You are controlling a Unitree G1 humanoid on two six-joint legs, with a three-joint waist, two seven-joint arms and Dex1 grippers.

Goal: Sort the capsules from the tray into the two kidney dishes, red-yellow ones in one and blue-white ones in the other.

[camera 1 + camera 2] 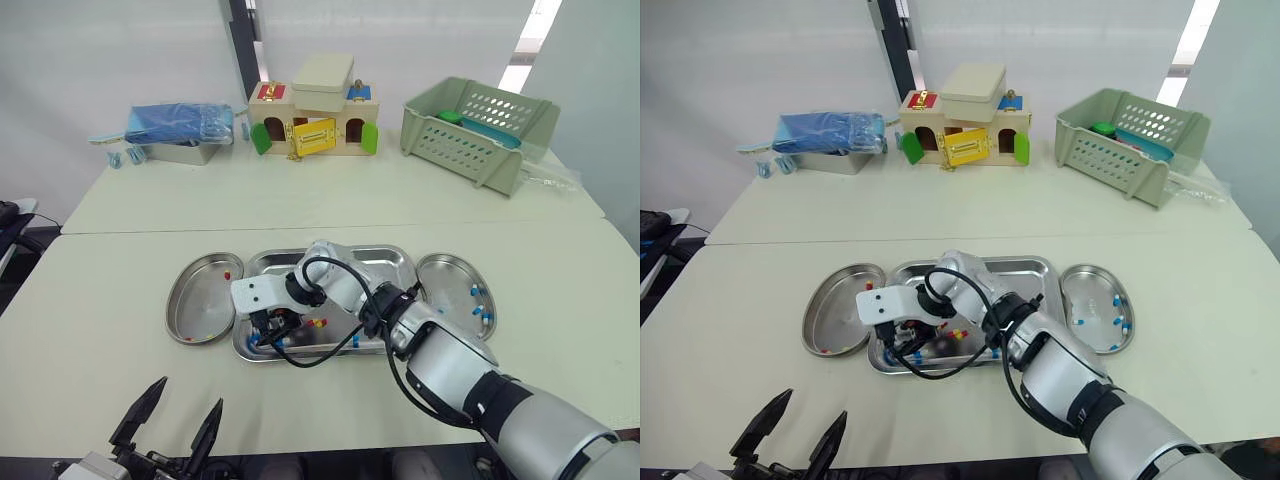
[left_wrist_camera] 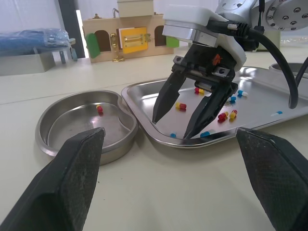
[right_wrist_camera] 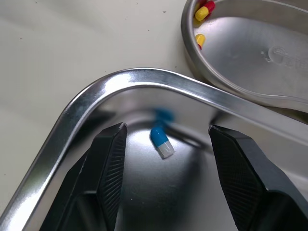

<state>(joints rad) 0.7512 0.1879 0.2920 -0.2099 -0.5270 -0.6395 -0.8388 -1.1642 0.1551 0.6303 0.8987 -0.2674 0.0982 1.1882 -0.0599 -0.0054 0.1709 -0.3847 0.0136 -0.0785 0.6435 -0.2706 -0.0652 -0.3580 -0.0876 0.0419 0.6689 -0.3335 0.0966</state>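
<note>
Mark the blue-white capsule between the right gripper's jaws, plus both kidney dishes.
blue-white capsule [image 3: 161, 142]: right wrist view, on its middle, where blue meets white.
red-yellow kidney dish [image 1: 200, 300]: left eye view, on its bare floor.
blue-white kidney dish [image 1: 450, 288]: left eye view, on its bare floor.

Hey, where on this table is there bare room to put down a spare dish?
Widest: the bare table strip between the tray and the toy house and basket. Also free: left of the left dish and right of the right dish. Crowded: the tray, where the right tool hovers.
</note>
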